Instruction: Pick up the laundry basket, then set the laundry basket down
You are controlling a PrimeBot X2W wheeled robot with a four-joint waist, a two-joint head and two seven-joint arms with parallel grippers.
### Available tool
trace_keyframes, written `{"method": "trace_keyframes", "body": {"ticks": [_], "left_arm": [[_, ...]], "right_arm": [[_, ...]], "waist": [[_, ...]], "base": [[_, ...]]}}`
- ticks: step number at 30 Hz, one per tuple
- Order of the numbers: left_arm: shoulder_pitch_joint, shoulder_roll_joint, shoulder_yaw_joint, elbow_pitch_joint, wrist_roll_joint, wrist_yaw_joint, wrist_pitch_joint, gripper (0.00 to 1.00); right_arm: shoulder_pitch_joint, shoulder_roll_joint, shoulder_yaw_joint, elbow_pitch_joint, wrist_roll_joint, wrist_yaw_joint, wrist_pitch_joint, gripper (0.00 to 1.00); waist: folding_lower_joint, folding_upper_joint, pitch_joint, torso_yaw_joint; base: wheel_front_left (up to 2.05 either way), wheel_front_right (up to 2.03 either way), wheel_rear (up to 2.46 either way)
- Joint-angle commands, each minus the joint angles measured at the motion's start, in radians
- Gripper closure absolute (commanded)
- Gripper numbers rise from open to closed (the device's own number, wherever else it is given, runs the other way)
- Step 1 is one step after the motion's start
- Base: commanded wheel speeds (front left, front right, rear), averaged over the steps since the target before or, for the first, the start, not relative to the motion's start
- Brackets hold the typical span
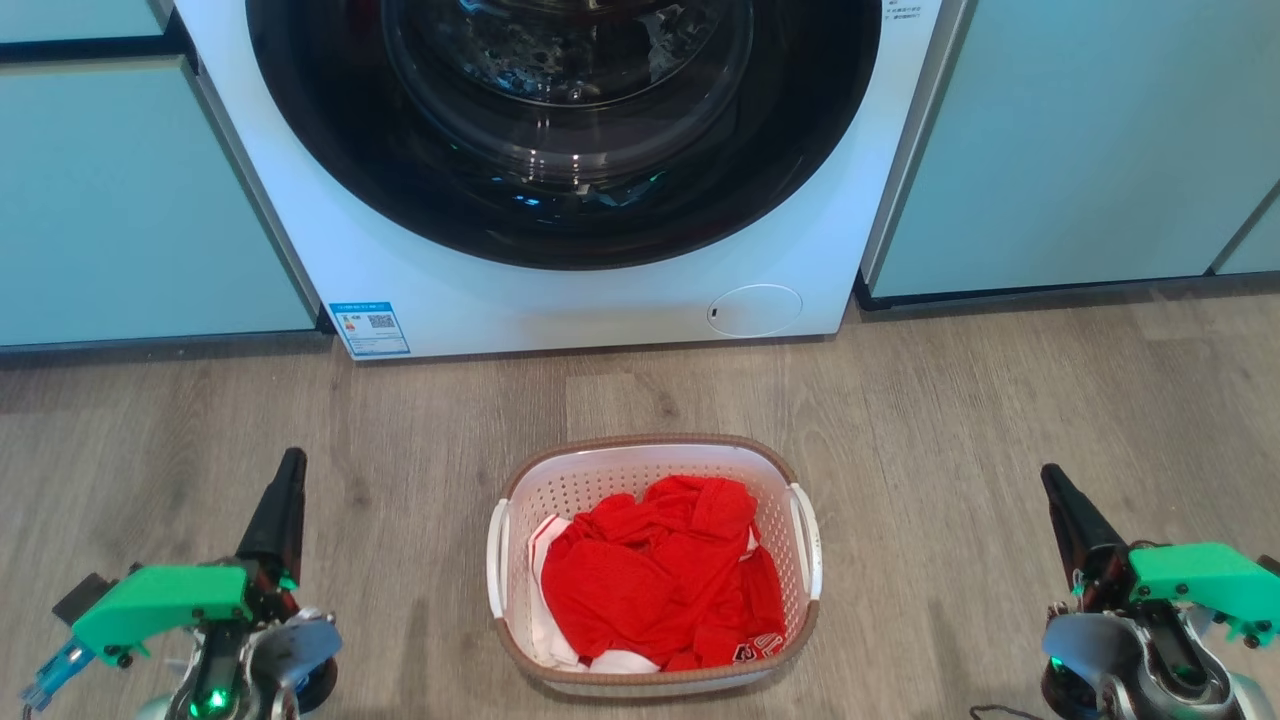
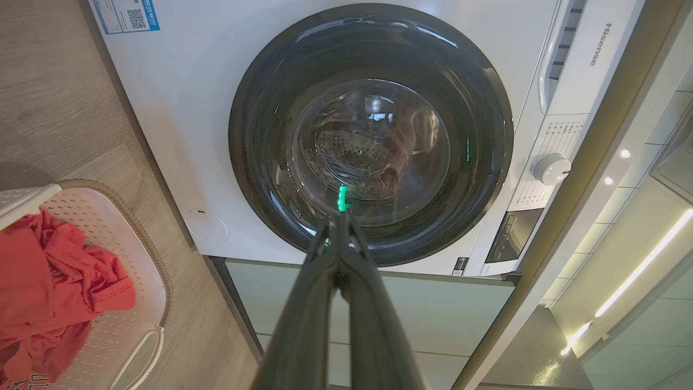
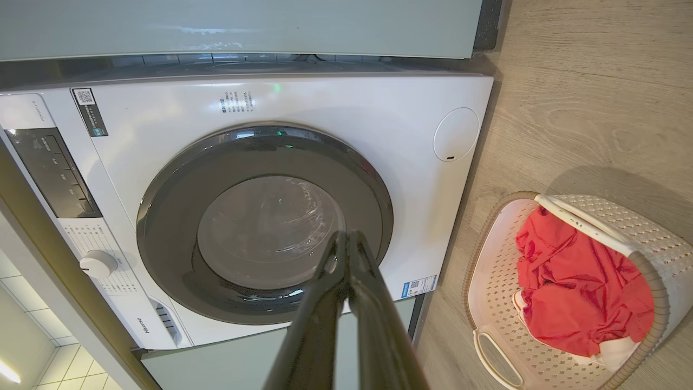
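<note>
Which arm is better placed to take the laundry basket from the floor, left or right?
Left, but only slightly: in the head view the left claw lies a little nearer the laundry basket than the right claw. The basket stands between both, so a two-arm lift looks best.

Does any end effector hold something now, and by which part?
Nothing is held. The left end effector and the right end effector are shut and empty, each apart from the laundry basket.
</note>
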State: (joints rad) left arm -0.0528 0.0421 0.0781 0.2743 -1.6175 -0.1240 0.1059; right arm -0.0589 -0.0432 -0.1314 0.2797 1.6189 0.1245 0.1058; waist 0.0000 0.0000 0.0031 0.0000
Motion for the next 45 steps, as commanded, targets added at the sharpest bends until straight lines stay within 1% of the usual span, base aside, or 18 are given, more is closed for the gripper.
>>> {"method": "trace_keyframes", "body": {"ticks": [1, 32, 33, 37, 45], "left_arm": [[-0.055, 0.008, 0.036, -0.029, 0.009, -0.007, 0.007, 1.00], [-0.055, 0.008, 0.036, -0.029, 0.009, -0.007, 0.007, 1.00], [0.000, 0.000, 0.000, 0.000, 0.000, 0.000, 0.000, 0.00], [0.039, -0.007, -0.004, 0.059, -0.001, 0.001, -0.001, 0.00], [0.043, -0.006, -0.012, 0.043, 0.012, 0.001, -0.022, 0.00]], "right_arm": [[-0.049, -0.007, 0.017, -0.035, -0.010, 0.006, 0.008, 1.00], [-0.049, -0.007, 0.018, -0.035, -0.010, 0.006, 0.008, 1.00], [0.000, 0.000, 0.000, 0.000, 0.000, 0.000, 0.000, 0.00], [0.030, 0.009, 0.005, 0.060, 0.000, 0.000, -0.002, 0.00], [0.029, 0.008, 0.030, 0.048, -0.004, 0.000, -0.022, 0.00]], "waist": [[0.0000, 0.0000, 0.000, 0.000], [0.0000, 0.0000, 0.000, 0.000], [0.0000, 0.0000, 0.000, 0.000], [0.0000, 0.0000, 0.000, 0.000], [0.0000, 0.0000, 0.001, 0.000]], "base": [[0.00, 0.00, 0.00], [0.00, 0.00, 0.00], [0.00, 0.00, 0.00], [0.00, 0.00, 0.00], [0.00, 0.00, 0.00]]}}
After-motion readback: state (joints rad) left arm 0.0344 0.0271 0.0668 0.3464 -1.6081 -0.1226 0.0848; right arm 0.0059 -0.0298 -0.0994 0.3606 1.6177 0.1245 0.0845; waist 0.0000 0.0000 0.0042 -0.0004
